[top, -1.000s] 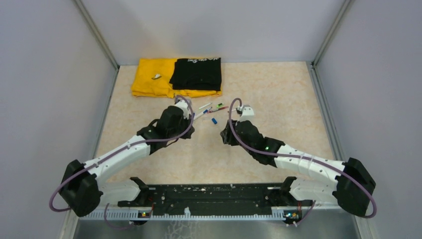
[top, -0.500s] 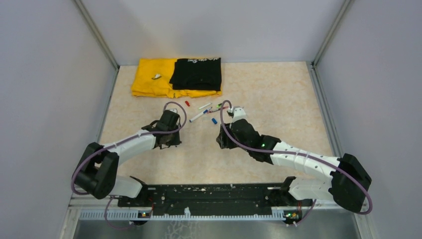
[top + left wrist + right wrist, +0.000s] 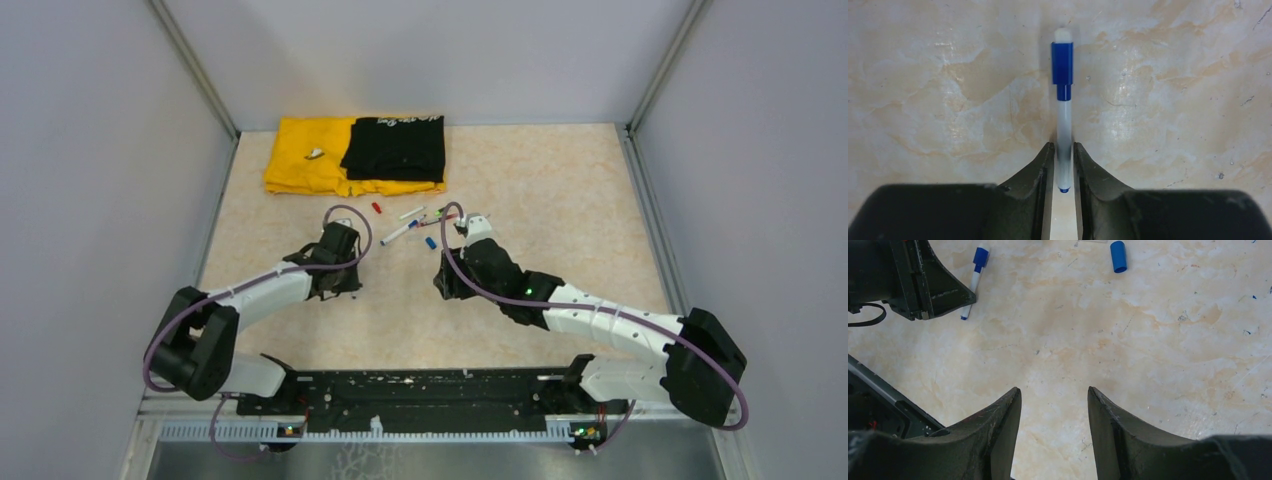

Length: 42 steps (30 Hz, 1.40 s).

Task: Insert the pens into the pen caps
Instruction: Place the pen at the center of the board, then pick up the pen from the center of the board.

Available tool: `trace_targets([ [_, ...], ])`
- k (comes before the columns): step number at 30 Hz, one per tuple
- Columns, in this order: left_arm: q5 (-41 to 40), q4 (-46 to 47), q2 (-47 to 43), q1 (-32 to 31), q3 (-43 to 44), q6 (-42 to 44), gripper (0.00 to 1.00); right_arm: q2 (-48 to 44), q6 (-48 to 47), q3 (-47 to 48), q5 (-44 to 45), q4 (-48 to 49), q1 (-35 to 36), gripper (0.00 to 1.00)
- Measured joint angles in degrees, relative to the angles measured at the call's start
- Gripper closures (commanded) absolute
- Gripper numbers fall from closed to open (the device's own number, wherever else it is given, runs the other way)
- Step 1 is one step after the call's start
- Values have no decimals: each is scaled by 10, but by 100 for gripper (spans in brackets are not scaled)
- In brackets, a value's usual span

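Left hand (image 3: pixel 1063 149) flanks blue pen (image 3: pixel 1063 110) tail on bench (image 3: pixel 948 75); clamped or slack, cannot tell. Right hand (image 3: pixel 1053 390) apart, empty. Back off straight, avoid rolling pen.

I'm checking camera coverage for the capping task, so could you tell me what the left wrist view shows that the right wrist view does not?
Only the left wrist view shows the left gripper with its fingers flanking the blue-and-white pen closely on both sides; whether they pinch it cannot be told. Only the right wrist view shows the right gripper, open over the table, and a loose blue cap lying beyond it. Both show that pen, the left gripper and the marbled table.
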Motion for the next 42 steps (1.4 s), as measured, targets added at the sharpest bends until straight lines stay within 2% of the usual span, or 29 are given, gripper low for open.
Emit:
trace_targets([
  [14,-37,-38,-57,4,11,3,46,-3,2,0,37,-2,0,49],
  [16,-39,-40,-70,5,19,6,44,-4,6,0,49,-2,0,49],
  [25,-11,3,-190,6,29,52,34,7,6,44,93,-52,0,45],
  [27,-7,10,-210,6,43,66,26,8,7,56,108,-65,0,44],
  [31,-3,23,-223,6,82,91,24,7,7,66,129,-87,-4,44],
  [35,-2,32,-234,6,93,108,23,7,7,75,112,-121,-41,45],
  [42,14,48,-236,7,93,126,21,6,17,79,57,-157,-153,45],
])
